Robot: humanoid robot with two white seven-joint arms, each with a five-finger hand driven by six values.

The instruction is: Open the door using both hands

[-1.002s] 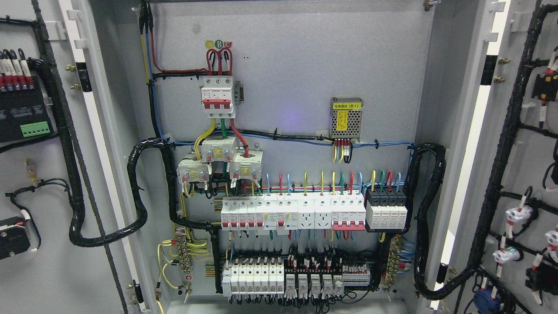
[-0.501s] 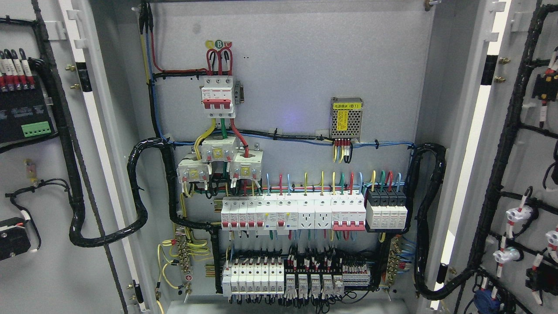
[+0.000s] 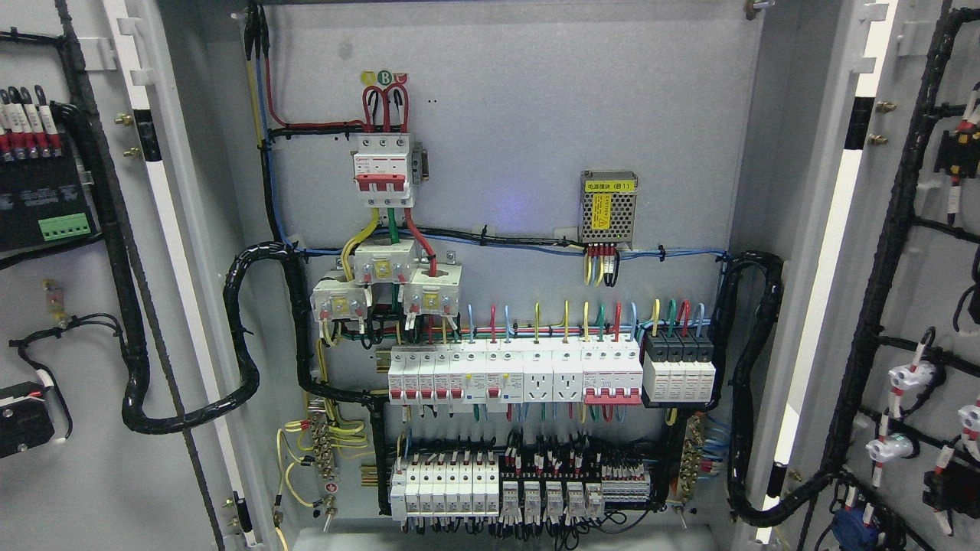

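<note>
Two doors stand swung wide: the left door (image 3: 69,306) fills the frame's left edge, the right door (image 3: 919,291) its right edge. Between them the grey cabinet (image 3: 521,115) holds a red-handled main breaker (image 3: 380,168) at upper centre and breaker rows (image 3: 513,371) lower down. No hand shows, so finger state cannot be told.

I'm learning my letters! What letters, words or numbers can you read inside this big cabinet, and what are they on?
"B": green round sticker above the red-switched top breaker.
"(B1)": ends the yellow label on the mesh power supply box; the characters before it are too blurred to read.
Second yellow label: on that box.
Print on the breaker rows and the left door's black module: too small to read.
</note>
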